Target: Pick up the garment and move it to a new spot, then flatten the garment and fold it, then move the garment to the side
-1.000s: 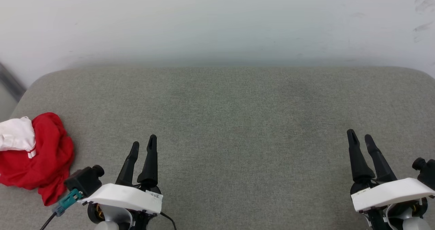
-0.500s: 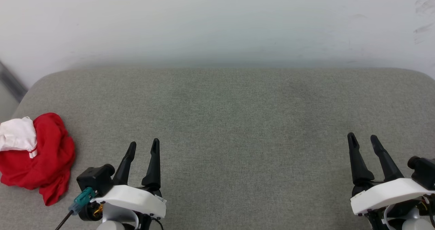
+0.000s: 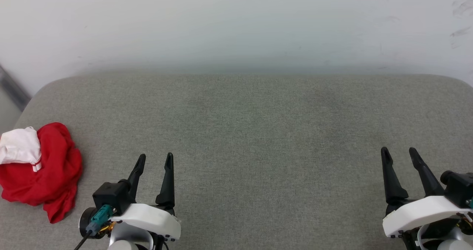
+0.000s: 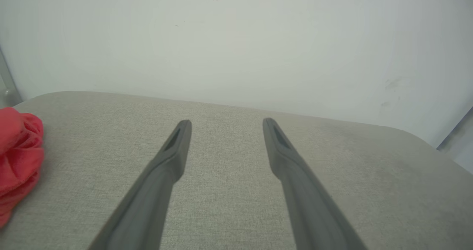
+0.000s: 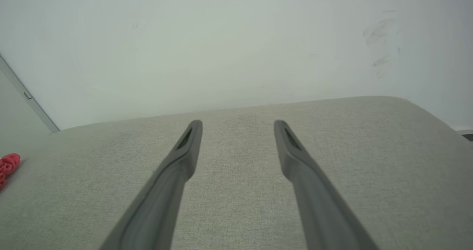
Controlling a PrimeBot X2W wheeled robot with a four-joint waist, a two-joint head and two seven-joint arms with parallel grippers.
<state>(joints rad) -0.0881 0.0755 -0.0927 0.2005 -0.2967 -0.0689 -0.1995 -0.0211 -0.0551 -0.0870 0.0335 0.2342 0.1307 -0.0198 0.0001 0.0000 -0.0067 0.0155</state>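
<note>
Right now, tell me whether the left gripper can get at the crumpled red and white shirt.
Probably yes. The left gripper is open and empty, and only bare grey upholstery lies between it and the shirt off to its left; nothing blocks the way.

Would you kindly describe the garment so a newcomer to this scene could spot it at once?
A wide grey cushioned surface stands against a pale wall. Near its left edge, left of the left gripper, lies the garment, a crumpled heap. Its bright red cloth with one white part sets it apart from the plain grey.
</note>
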